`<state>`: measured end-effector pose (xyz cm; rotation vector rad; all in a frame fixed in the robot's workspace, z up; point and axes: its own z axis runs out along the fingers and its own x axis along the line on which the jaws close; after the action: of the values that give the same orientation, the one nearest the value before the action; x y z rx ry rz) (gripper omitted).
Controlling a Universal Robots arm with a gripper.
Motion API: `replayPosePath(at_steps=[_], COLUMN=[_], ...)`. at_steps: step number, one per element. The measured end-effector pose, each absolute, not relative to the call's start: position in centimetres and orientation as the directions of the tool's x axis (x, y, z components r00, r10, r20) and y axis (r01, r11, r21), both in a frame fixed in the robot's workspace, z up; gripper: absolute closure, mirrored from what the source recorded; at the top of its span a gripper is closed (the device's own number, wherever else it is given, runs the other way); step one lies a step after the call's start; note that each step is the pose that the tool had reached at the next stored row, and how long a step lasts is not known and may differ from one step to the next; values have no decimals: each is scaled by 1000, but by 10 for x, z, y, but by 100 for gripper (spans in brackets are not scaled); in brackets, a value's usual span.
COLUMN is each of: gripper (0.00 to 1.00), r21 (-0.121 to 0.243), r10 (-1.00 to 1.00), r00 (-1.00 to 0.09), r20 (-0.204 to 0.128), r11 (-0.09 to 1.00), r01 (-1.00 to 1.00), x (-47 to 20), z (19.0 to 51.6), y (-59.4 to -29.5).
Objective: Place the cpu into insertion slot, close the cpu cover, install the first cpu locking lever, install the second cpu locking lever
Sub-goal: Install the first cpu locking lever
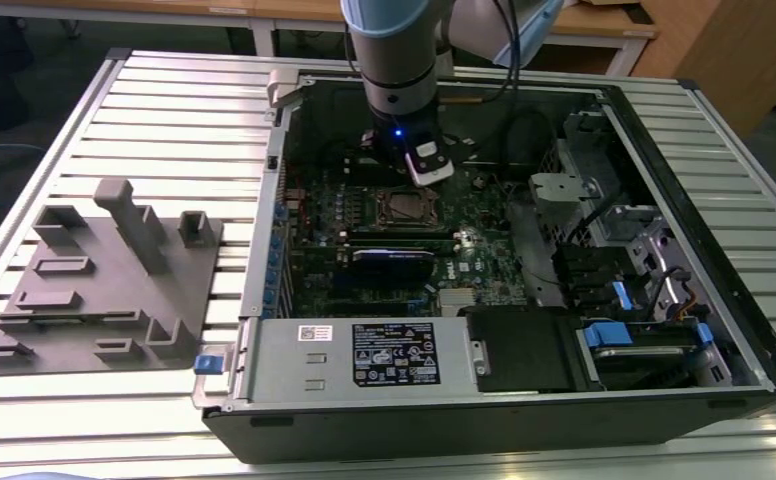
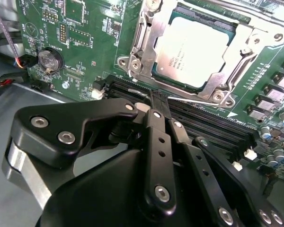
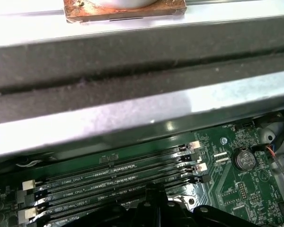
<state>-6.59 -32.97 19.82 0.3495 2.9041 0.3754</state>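
Silver cpu point(image 2: 194, 49) lies flat, cpu cover point(image 2: 143, 33) framing it.

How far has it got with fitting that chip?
Done: the cpu sits in the insertion slot with the cpu cover down over its edges. In hand: the shut gripper is at a thin wire locking lever beside the slot. Left: I can't tell whether either lever is latched.
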Motion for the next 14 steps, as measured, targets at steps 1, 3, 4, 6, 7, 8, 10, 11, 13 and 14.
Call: replayPosePath(at_steps=[1, 3, 4, 6, 7, 8, 10, 11, 13, 14], gripper=[89, 89, 89, 89, 89, 89, 89, 89, 89, 89], r21=[271, 271, 271, 272, 272, 272, 272, 272, 273, 273], r10=[257, 260, 261, 263, 263, 264, 265, 265, 265, 265], r00=[-953, -953, -952, -952, -952, -951, -951, -951, -951, -950], r20=[-159, -159, -159, -159, -159, -159, -159, -159, -161, -163], r11=[940, 939, 939, 938, 938, 938, 938, 938, 938, 938], r01=[209, 211, 212, 214, 214, 215, 216, 216, 215, 214], x=[-66, -66, -66, -66, -66, -66, -66, -67, -68, -68], z=[198, 198, 198, 198, 198, 198, 198, 198, 197, 197], y=[-329, -329, -328, -327, -327, -327, -327, -327, -327, -327])
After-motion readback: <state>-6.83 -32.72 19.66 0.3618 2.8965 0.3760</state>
